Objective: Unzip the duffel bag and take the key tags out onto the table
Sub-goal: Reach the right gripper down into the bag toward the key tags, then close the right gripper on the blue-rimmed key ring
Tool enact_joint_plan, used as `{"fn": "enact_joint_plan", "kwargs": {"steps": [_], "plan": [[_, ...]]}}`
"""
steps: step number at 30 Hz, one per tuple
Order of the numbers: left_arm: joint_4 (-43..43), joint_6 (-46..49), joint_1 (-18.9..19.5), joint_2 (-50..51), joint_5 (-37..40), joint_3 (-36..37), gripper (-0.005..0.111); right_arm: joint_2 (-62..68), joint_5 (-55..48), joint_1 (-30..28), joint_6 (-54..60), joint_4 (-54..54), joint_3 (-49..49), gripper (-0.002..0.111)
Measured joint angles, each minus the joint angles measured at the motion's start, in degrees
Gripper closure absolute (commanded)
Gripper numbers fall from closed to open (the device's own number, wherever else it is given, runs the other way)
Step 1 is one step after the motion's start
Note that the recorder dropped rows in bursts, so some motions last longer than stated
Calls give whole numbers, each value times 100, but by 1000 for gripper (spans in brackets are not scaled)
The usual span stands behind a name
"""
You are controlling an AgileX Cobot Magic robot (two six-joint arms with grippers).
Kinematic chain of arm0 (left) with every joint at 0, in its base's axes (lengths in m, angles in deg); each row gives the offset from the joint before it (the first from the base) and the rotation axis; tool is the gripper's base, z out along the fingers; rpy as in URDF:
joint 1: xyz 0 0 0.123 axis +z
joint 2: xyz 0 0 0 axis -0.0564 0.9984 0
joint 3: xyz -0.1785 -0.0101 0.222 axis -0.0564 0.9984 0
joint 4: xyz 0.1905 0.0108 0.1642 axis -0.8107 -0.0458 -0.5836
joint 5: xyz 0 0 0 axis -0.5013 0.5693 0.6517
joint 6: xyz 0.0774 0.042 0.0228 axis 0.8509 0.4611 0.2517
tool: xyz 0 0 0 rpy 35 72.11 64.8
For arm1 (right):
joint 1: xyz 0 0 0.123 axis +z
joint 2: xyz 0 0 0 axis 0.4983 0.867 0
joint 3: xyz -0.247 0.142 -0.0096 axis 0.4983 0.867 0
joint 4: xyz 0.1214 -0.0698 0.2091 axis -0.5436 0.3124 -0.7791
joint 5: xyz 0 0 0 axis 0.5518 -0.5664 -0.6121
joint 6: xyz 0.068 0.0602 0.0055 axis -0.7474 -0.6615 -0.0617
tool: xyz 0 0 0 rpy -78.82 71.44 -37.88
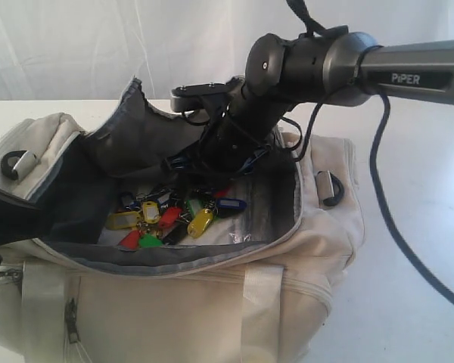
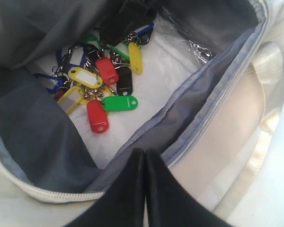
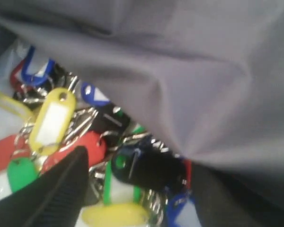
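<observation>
duffel bag (image 1: 174, 302): unzipped, open on the desk (image 1: 431, 189)
key tags (image 1: 163, 215): heaped inside, on the bag's floor
right pincer (image 1: 216, 162): down among the tags; open, holding nothing
left pincer (image 2: 143, 163): fingers pressed together above the rim

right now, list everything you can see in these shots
duffel bag: one, cream-beige, grey lining, open on the table
key tags: one bunch, yellow, red, green, blue, black, inside the bag
clear plastic: one piece, see-through, in the bag by the tags
table: one, white, under the bag
backdrop: one, white, behind the table
right arm: one, grey, reaching over the bag
cable: one, dark, off the right arm
left hand: one, black, fingers together, above the bag's rim
right hand: one, black, low over the tags
</observation>
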Motion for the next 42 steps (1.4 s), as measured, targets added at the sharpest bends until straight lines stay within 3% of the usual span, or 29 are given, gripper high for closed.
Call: {"fn": "enact_joint_plan", "kwargs": {"steps": [8, 16, 25, 31, 35, 42], "plan": [[40, 0, -5, 0, -13, 11, 107, 816, -532, 14, -278, 483, -1021, 48], [82, 0, -5, 0, -13, 11, 107, 909, -2251, 176, -293, 460, -1393, 48], [172, 11, -5, 0, -13, 11, 107, 977, -1400, 208, -392, 334, -1406, 48], [172, 11, -5, 0, -13, 11, 107, 1182, -1470, 208, -427, -38, -1478, 49], [172, 11, -5, 0, -13, 11, 107, 1217, -1650, 208, -383, -120, -1521, 65], [172, 11, -5, 0, -13, 11, 107, 1238, -2141, 208, -320, -319, -1521, 108]]}}
